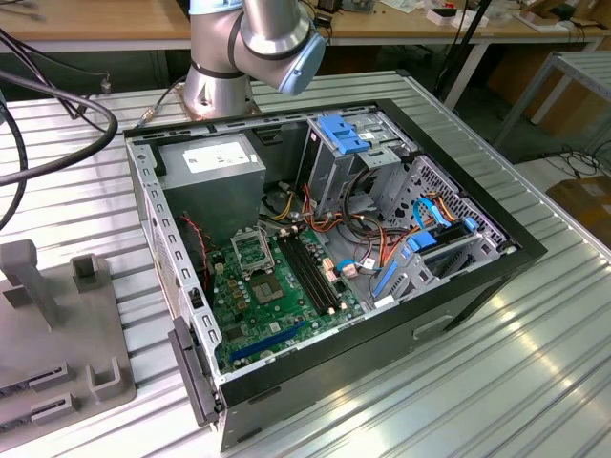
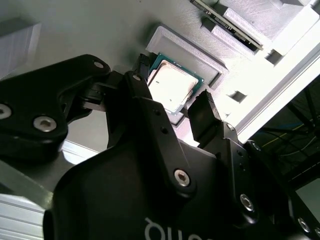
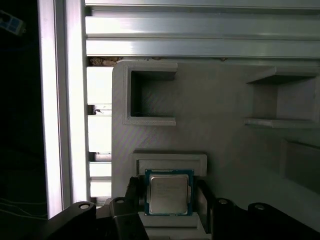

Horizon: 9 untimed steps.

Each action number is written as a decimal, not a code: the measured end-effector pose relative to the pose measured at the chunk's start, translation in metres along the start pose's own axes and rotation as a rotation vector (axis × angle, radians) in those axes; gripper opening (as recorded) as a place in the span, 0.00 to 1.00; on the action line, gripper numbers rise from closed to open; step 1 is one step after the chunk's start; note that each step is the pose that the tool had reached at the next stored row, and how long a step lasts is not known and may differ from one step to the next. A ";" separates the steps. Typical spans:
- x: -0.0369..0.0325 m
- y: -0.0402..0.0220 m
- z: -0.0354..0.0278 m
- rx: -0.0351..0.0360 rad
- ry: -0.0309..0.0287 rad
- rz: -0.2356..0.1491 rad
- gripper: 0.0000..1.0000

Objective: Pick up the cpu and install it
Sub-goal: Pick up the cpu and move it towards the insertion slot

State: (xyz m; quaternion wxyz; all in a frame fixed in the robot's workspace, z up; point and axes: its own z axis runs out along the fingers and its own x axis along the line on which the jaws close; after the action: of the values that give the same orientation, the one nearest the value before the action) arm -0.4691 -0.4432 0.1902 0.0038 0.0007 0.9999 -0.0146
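The cpu (image 3: 169, 194) is a small square chip with a silver-grey top on a green board. It lies flat in a shallow recess of a pale grey printed holder (image 3: 225, 100). In both wrist views my gripper (image 3: 169, 196) has one black finger on each side of the cpu (image 2: 172, 86), but it is not shut on the chip. The gripper (image 2: 172, 90) reaches down over the holder, and the chip sits level with the recess rim. In the exterior view the open socket (image 1: 250, 253) shows on the green motherboard inside the computer case.
The open black computer case (image 1: 458, 286) lies on a ribbed metal table (image 1: 535, 382). Inside are a grey power-supply box (image 1: 210, 170), black memory slots (image 1: 313, 272) and bundled cables (image 1: 382, 239). A grey fixture (image 1: 57, 324) stands at the exterior view's left, with black cables (image 1: 67, 119) behind it.
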 end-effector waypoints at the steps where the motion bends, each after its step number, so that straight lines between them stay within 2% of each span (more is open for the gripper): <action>1: 0.0000 0.0000 -0.0001 0.0001 0.0001 0.000 0.58; 2: 0.0000 0.0000 0.0000 0.0000 0.0001 -0.001 0.51; 9: -0.0007 0.0000 0.0001 -0.0001 -0.0001 0.000 0.51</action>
State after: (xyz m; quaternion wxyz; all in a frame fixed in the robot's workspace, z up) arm -0.4684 -0.4432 0.1901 0.0038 0.0005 0.9999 -0.0146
